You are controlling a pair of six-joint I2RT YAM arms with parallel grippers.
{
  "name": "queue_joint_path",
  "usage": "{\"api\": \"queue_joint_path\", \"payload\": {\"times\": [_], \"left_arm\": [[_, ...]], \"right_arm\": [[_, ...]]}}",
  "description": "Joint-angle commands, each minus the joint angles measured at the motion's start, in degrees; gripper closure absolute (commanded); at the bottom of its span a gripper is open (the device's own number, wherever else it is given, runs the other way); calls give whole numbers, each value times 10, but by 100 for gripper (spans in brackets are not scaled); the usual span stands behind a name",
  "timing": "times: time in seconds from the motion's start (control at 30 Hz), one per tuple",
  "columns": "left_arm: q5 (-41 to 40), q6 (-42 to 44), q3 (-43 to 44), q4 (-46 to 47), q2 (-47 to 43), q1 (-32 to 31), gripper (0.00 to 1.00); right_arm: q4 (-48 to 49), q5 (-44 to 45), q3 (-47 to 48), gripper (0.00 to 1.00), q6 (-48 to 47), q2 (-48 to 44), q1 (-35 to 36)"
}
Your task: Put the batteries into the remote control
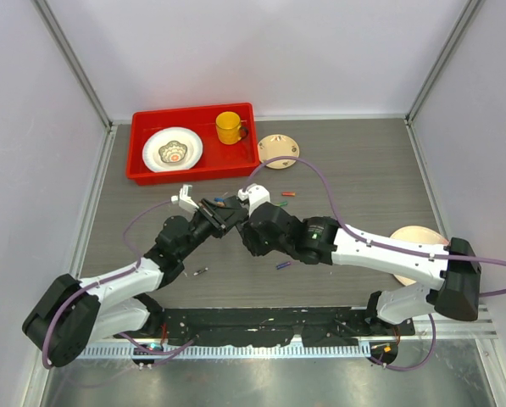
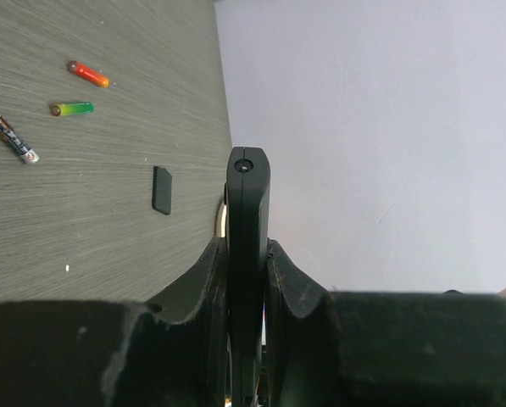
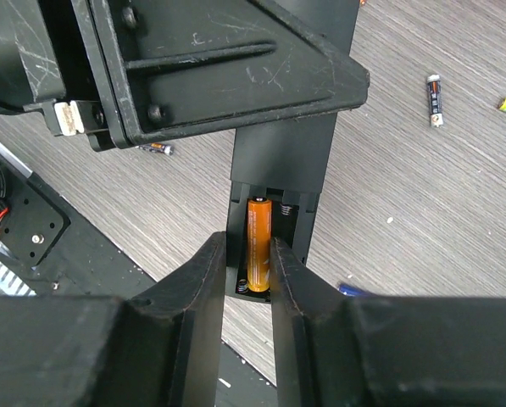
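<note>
My left gripper (image 2: 247,250) is shut on the black remote control (image 2: 247,203) and holds it above the table, near mid-table in the top view (image 1: 225,214). The remote's open compartment (image 3: 274,212) holds an orange battery (image 3: 259,242) in its left slot. My right gripper (image 3: 248,244) straddles that battery, its jaws slightly wider than the cell, with a gap on the left side. The small black back cover (image 2: 162,189) lies on the table. Loose batteries lie around: red-orange (image 2: 87,74), green (image 2: 72,108), black-and-silver (image 2: 10,136) and blue (image 3: 347,289).
A red tray (image 1: 136,148) at the back left holds a white plate (image 1: 172,149) and a yellow mug (image 1: 230,127). A wooden disc (image 1: 278,151) lies beside the tray and another (image 1: 418,246) sits under my right arm. A battery (image 1: 200,272) lies near the left arm.
</note>
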Motion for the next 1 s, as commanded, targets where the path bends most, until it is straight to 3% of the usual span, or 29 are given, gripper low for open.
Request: {"api": "queue_joint_path", "payload": {"times": [0.0, 0.6, 0.97], "left_arm": [[11, -5, -4, 59, -8, -2, 100], [29, -6, -37, 153, 2, -2, 100], [28, 16, -22, 114, 6, -2, 100]], "right_arm": [[33, -27, -7, 69, 15, -26, -3], [82, -135, -64, 71, 50, -79, -67], [70, -95, -59, 60, 40, -83, -68]]}}
